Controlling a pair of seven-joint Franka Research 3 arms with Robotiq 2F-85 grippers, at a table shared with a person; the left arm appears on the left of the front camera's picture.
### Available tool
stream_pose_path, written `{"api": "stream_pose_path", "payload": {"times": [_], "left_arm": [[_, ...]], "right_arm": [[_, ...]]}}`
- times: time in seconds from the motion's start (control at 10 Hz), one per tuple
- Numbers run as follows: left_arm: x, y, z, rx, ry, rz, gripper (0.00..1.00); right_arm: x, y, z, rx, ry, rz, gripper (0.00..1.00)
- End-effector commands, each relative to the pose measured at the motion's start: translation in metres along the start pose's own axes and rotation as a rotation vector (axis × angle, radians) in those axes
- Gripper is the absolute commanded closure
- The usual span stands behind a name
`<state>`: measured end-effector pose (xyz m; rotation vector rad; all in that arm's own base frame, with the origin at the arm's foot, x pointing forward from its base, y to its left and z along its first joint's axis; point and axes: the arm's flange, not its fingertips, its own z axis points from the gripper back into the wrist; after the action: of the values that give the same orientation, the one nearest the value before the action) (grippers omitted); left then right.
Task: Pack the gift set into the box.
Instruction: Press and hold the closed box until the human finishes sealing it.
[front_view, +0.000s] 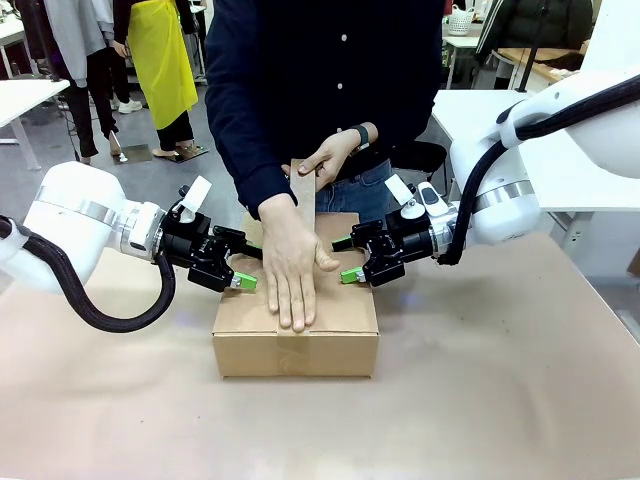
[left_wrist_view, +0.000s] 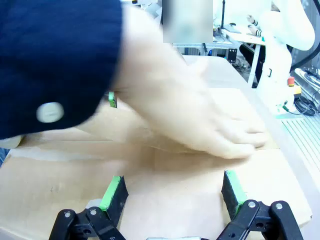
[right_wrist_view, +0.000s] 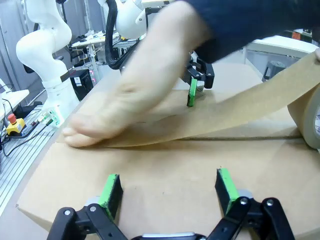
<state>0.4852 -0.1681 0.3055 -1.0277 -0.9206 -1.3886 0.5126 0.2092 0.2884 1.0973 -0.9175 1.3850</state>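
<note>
Our left gripper (front_view: 238, 270) has its jaws spread apart and holds nothing; the green pads (left_wrist_view: 112, 192) rest over the left flap of the large brown corrugated cardboard box (front_view: 345, 345), pressing or almost pressing on it, though we cannot tell which. Our right gripper (front_view: 347, 260) is the same on the other side, jaws wide and empty, pads (right_wrist_view: 226, 184) above the right flap. Between the two grippers runs the top seam, whose long axis goes from our side toward the person. Along this seam the person's flat hand (front_view: 293, 265) smooths a tan paper tape strip (right_wrist_view: 240, 112), while the person's other hand (front_view: 325, 155) holds the strip up at the far end; a tape roll (right_wrist_view: 314, 117) shows at the edge of the right wrist view. The box is closed, so we judge the gift set is already inside. For the coming move both grippers are equally near the seam, and they should hold the flaps down until the tape is fixed.
</note>
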Motion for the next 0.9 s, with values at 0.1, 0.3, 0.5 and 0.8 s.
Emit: {"api": "stream_pose_path", "payload": {"times": [0.1, 0.3, 0.5, 0.8], "left_arm": [[-0.0017, -0.0025, 0.0011, 0.004, 0.007, 0.002, 0.0], [-0.0017, -0.0025, 0.0011, 0.004, 0.007, 0.002, 0.0], [-0.0017, -0.0025, 0.0011, 0.004, 0.007, 0.002, 0.0], [-0.0017, -0.0025, 0.0011, 0.004, 0.007, 0.002, 0.0]], "right_arm": [[-0.0018, 0.0018, -0.0004, -0.003, 0.007, -0.008, 0.0], [-0.0018, 0.0018, -0.0004, -0.003, 0.007, -0.008, 0.0], [-0.0018, 0.0018, -0.0004, -0.003, 0.007, -0.008, 0.0], [-0.0018, 0.0018, -0.0004, -0.003, 0.007, -0.008, 0.0]]}}
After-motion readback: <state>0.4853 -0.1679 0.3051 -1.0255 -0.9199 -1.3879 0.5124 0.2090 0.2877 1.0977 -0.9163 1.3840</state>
